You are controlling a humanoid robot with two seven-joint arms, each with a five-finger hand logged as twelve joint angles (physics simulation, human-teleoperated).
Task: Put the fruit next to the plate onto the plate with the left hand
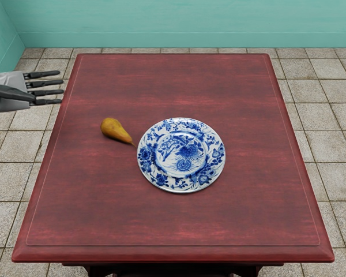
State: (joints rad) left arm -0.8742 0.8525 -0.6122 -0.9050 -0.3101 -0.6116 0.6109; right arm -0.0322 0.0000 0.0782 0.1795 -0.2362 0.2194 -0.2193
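Nothing of the task is done: the pear lies on its side on the red worktop, just left of the blue-and-white plate, its stem tip close to the rim. The left hand hovers off the worktop's left edge, fingers stretched out straight and holding nothing, so reach, grasp and transfer all remain. The pear is small, yellow-brown and tapers toward the plate.

A pear lies on the table just left of the plate; the left hand hovers, fingers straight, off the table's left edge
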